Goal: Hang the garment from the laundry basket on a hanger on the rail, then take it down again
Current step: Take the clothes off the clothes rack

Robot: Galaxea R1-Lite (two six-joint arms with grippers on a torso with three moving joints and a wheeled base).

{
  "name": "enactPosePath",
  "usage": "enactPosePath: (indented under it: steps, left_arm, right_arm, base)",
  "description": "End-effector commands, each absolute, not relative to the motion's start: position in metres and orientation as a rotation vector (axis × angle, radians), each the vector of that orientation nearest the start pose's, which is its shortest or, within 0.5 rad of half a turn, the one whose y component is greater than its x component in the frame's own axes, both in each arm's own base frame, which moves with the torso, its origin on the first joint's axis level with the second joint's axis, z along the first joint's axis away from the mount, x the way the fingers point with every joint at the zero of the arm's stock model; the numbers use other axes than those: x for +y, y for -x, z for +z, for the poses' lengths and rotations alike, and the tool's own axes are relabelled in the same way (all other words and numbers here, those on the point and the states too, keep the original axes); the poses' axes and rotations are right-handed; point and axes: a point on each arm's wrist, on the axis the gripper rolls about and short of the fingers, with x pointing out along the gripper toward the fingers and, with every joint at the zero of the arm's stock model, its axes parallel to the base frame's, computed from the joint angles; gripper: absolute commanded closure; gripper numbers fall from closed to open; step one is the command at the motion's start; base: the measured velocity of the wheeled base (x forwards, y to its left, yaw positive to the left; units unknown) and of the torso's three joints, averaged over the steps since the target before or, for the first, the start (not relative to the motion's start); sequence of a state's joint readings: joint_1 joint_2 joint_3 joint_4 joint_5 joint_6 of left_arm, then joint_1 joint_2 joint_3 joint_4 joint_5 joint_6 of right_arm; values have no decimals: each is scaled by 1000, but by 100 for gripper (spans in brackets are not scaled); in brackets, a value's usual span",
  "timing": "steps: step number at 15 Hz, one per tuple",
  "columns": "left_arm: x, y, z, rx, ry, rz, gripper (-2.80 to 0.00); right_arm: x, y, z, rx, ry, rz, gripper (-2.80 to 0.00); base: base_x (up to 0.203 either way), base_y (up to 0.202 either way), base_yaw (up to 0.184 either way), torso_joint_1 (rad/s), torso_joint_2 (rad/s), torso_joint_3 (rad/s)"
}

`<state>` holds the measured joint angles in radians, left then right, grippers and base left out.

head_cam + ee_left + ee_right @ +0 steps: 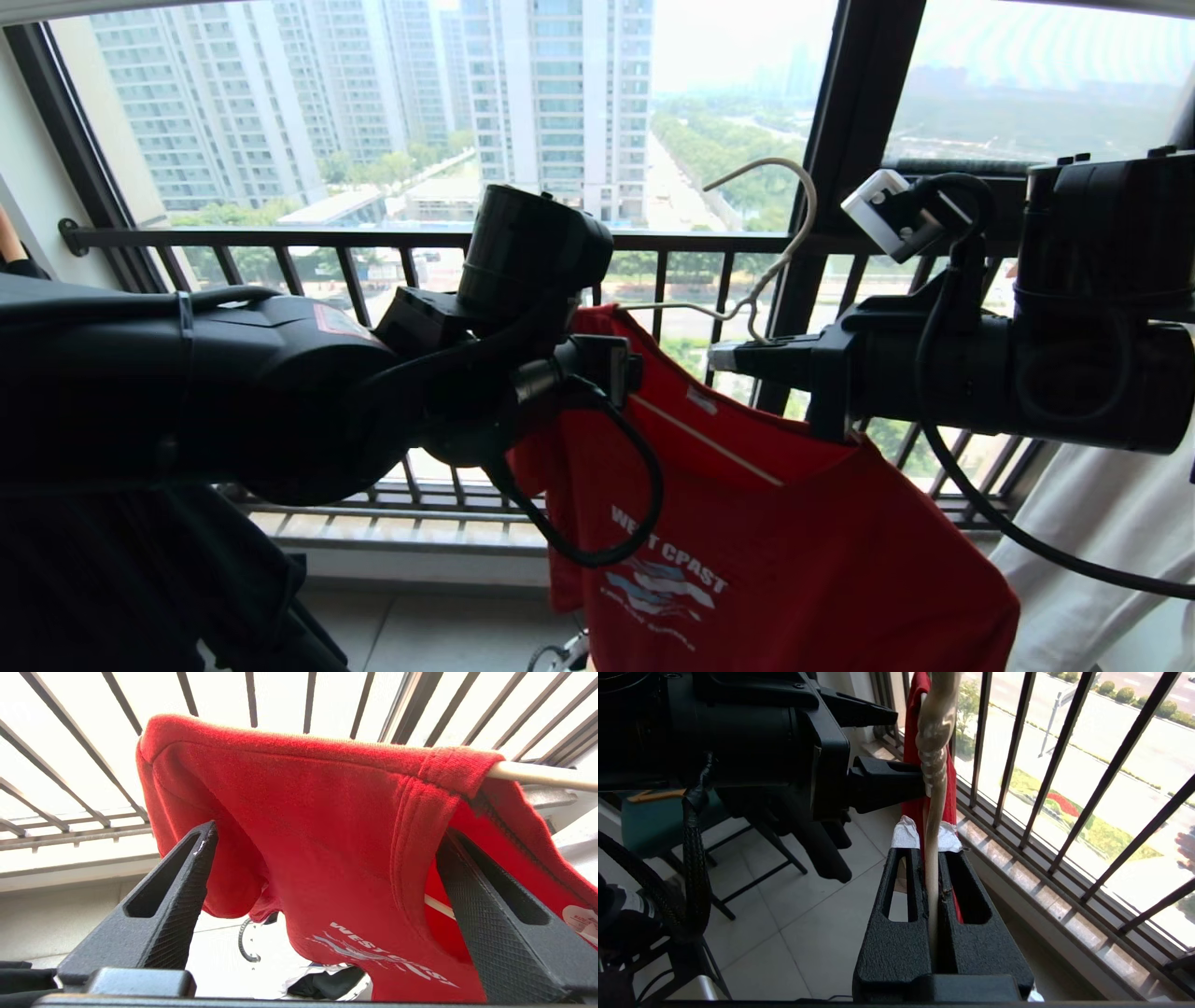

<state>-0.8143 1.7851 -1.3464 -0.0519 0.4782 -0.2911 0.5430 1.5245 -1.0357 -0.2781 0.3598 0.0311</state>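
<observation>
The garment [775,523], a red T-shirt with white "WEST COAST" lettering, hangs on the cream hanger [789,233] in front of the window. My right gripper [738,359] comes in from the right and is shut on the hanger's twisted neck [931,826], just under the hook. My left gripper [327,828] is open at the shirt's left shoulder [299,793]. Its two fingers [187,882] stand wide apart, with the red cloth just beyond them and not pinched. A bit of the laundry basket's rim [557,656] shows below the shirt. The rail is out of view.
The black window railing [420,243] of vertical bars runs right behind the shirt. A pale garment [1102,541] hangs at the right and dark cloth [140,579] at the lower left. A chair with a teal seat [649,821] stands on the tiled floor behind my left arm.
</observation>
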Motion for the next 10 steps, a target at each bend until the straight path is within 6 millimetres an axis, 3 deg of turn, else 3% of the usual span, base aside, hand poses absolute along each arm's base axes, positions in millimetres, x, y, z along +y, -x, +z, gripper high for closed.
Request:
enactPosePath:
  steps: [1, 10]
  left_arm:
    - [-244, -246, 250, 348, 51, -265, -280]
    - [-240, -248, 251, 308, 0, -137, -280]
  right_arm:
    - [149, -227, 266, 219, -9, 907, 0]
    - [149, -227, 267, 213, -9, 904, 0]
  base:
    - [0, 0, 0, 0, 0, 0]
    - [0, 0, 0, 0, 0, 0]
